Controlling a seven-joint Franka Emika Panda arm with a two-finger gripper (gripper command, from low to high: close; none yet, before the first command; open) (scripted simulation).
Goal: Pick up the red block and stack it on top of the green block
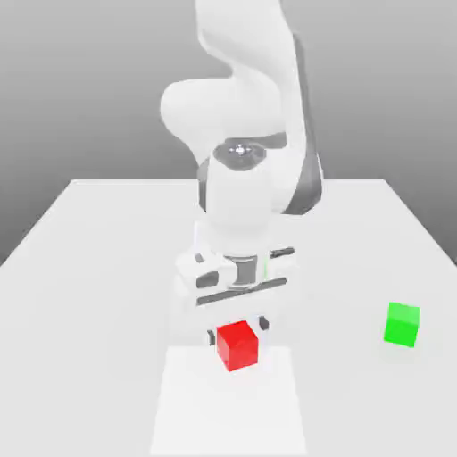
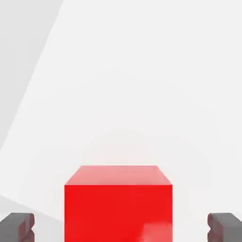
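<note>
The big white robot arm [image 1: 245, 125] reaches down over the flat white table [image 1: 89, 268]. Its gripper [image 1: 237, 327] is spread wide (not squeezing) around the small red cube [image 1: 237, 345]. The small green cube [image 1: 402, 324] sits well apart.

No readable text, labels, numbers or signs anywhere.

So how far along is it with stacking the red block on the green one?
Early stage. Done: the gripper is lowered around the red block, with one finger on each side in the hand view. In hand: the grasp itself, since the jaws are open with gaps to the block, which sits on the table. Left: closing, lifting, carrying to the green block at the exterior view's right, and placing it on top.
</note>
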